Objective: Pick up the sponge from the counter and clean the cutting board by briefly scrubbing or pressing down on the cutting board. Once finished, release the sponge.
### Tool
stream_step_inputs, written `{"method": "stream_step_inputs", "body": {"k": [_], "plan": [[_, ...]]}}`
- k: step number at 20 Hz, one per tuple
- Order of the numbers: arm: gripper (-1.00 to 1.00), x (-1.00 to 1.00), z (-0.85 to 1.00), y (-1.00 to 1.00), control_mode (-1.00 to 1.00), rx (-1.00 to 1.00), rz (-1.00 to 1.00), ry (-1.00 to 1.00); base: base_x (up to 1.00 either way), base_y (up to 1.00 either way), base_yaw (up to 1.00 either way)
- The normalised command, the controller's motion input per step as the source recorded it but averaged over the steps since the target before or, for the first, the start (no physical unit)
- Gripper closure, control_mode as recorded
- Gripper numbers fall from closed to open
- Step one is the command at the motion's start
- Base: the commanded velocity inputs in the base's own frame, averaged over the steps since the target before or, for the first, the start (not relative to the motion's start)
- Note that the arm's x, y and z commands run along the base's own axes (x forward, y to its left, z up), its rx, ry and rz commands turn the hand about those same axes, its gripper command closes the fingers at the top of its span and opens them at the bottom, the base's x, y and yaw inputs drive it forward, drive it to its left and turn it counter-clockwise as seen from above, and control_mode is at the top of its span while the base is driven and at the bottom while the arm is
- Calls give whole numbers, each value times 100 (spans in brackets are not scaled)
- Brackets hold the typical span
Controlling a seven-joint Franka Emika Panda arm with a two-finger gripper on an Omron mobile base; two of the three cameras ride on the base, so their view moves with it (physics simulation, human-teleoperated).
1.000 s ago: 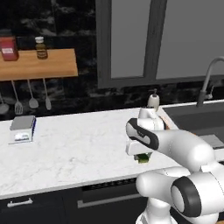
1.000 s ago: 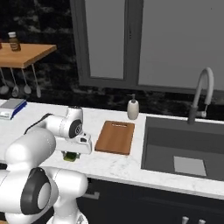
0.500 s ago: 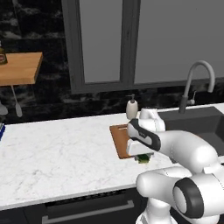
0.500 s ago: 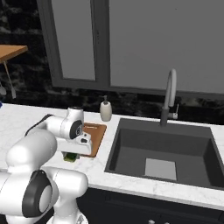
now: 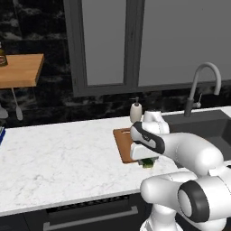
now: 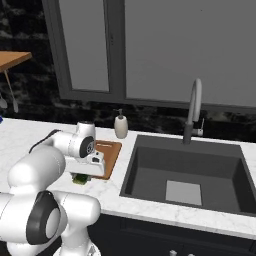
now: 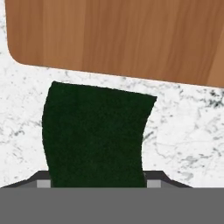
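Observation:
The sponge (image 7: 96,135) shows its dark green scrub face, bowed between the fingers of my gripper (image 7: 98,183), which is shut on its sides. It hangs low over the white marble counter (image 7: 183,140), just short of the near edge of the reddish-brown cutting board (image 7: 113,35). From the base the sponge (image 5: 147,163) peeks out under the gripper (image 5: 146,160) at the front right corner of the cutting board (image 5: 122,144). In the right base view the sponge (image 6: 79,178) sits below the gripper (image 6: 80,176), in front of the board (image 6: 111,155).
A soap dispenser (image 5: 136,111) stands behind the board. A dark sink (image 6: 190,170) with a curved faucet (image 6: 194,110) lies to the right. A wooden wall shelf (image 5: 18,70) with hanging utensils (image 5: 17,106) is far left. Open counter (image 5: 58,153) stretches left of the board.
The whole picture slid left as the base drove right. The sponge stayed in the gripper and now hangs at the board's front edge instead of well to its left.

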Motion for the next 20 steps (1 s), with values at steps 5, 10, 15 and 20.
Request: {"method": "stream_step_inputs", "body": {"k": [5,10,15,20], "plan": [[100,0,0,0,100,0,0,0,57,0,0],[100,0,0,1,-100,0,0,1,30,0,0],[100,9,0,0,-100,0,0,0,0,0,0],[100,23,60,2,-100,0,0,0,0,0,0]]}}
